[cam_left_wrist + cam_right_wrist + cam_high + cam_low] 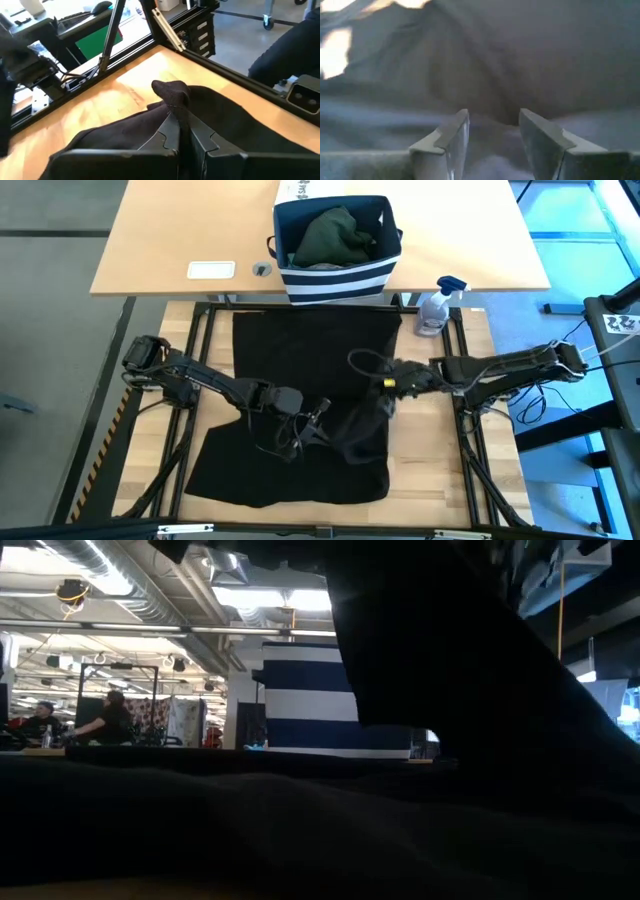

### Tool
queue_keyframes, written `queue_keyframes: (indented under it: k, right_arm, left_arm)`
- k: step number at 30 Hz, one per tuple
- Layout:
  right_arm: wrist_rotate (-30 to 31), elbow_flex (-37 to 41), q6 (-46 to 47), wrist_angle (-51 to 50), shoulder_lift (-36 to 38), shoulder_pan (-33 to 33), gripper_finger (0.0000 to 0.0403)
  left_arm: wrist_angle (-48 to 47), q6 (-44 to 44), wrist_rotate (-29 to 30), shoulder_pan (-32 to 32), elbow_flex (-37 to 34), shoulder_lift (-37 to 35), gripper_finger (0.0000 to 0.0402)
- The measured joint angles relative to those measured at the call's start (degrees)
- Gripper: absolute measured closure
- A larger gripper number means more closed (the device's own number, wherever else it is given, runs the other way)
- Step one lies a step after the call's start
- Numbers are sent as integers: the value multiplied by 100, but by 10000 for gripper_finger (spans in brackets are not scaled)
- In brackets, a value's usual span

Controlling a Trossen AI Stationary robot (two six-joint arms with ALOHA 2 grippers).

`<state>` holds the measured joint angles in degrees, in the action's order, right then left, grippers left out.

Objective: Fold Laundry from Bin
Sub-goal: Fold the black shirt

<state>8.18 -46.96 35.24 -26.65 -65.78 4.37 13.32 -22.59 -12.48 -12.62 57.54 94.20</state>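
Note:
A black garment (300, 350) lies spread over the wooden table, with its right middle part gathered up. In the low view it hangs as a dark mass (480, 660). My left gripper (320, 408) is shut on it near the garment's middle. My right gripper (388, 380) is at its right side, partly open. The navy striped bin (340, 278) stands past the table's far edge and holds a dark green garment (335, 235). My left gripper pinches a gathered fold of the black garment (172, 95) between its two fingers (170, 131). A small tuft sticks out past the fingertips, and the cloth drapes down from the hold onto the table. My right gripper has nothing between its fingers (456, 131), which stand a little apart. It comes in slanting down from the table's right. The cloth fills the view, so which part it is at cannot be told.
A spray bottle (436, 305) stands at the table's far right corner. A white printed box (305, 190) sits behind the bin on the light desk (180, 230), along with a white pad (211, 270). People sit far back in the room (100, 720).

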Motion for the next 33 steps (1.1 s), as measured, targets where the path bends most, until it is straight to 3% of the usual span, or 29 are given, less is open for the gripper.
queue_keyframes:
  k: [4, 18, 27, 33]
  right_arm:
    - [250, 2, 333, -462, -31, -631, 224]
    - [175, 2, 343, -198, -639, -2924, 223]
    - [-213, 2, 794, 18, -1423, -3876, 223]
    - [-450, 2, 985, 75, -1768, -4160, 223]
  left_arm:
    - [3, 6, 148, -85, 0, -20, 401]
    - [41, 101, 259, -138, 0, -20, 401]
    - [40, 100, 301, -134, 0, -20, 401]
    - [40, 100, 300, -134, 0, -20, 401]
